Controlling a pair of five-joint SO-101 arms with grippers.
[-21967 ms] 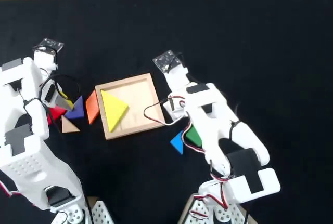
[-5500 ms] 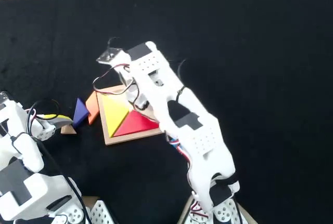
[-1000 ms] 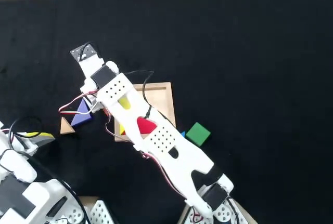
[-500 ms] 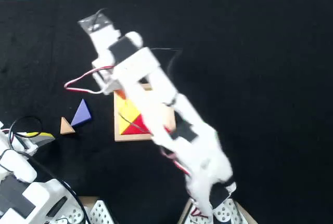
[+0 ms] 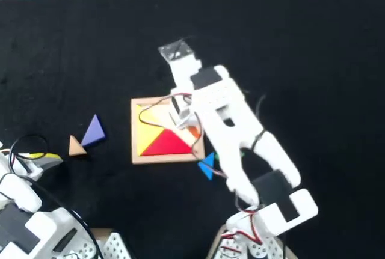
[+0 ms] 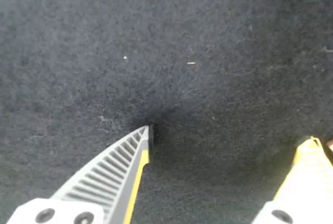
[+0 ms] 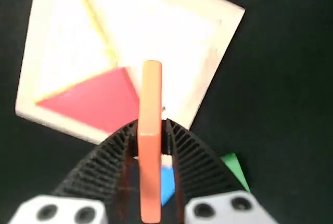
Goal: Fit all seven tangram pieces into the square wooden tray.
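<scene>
Tray (image 5: 134, 134) partly under arm (image 5: 231, 128), green piece (image 7: 233, 168) (half-hidden)

Your table (image 5: 313, 60) is covered in black cloth. The square wooden tray (image 5: 133, 133) lies flat on it, a little left of centre. Left of the tray, well apart from it, you have a purple triangle (image 5: 94, 133), with a small tan triangle (image 5: 76, 146) just beside it, slightly nearer and further left. A blue triangle (image 5: 207, 166) lies just off the tray's near right corner, and a green piece (image 7: 232, 167) lies just beside that.
</scene>
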